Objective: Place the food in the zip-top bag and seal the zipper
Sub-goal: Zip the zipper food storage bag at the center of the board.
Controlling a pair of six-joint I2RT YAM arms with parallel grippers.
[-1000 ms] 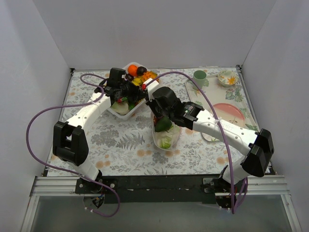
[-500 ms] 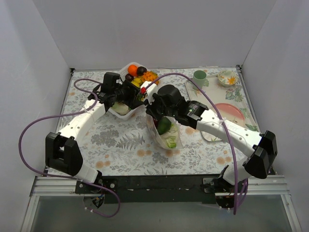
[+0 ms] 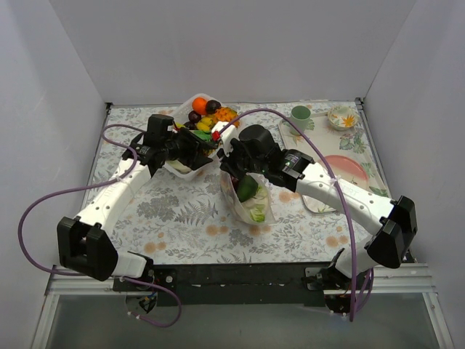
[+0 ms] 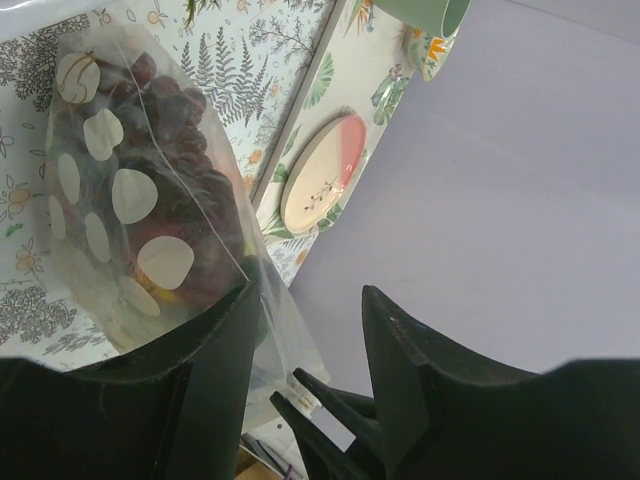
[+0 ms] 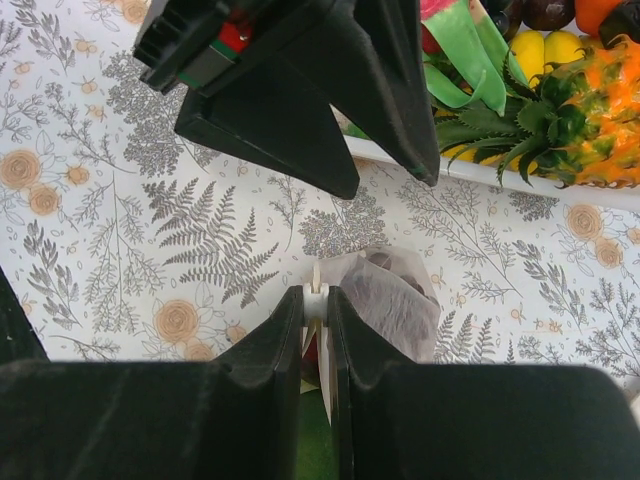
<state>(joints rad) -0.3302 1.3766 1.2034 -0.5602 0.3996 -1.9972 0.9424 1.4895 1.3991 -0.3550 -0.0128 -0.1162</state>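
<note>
Left arm (image 3: 109, 200) comes in from the zip-top bag's (image 3: 254, 211) left. Elbow sits low and well left of the bag, forearm slanting up toward it. Left pincer (image 4: 310, 355) is just beside the bag's upper-left corner, jaws apart, nothing clamped between them. Right arm (image 3: 341, 193) sweeps in from the bag's right, elbow far right, wrist angled down over the bag's top. Right pincer (image 5: 313, 300) is nearly closed, fingers (image 5: 270, 340) pinching the bag's top edge.

Lab robot cell: white enclosure walls (image 3: 232, 51), patterned tablecloth (image 3: 182, 218).
</note>
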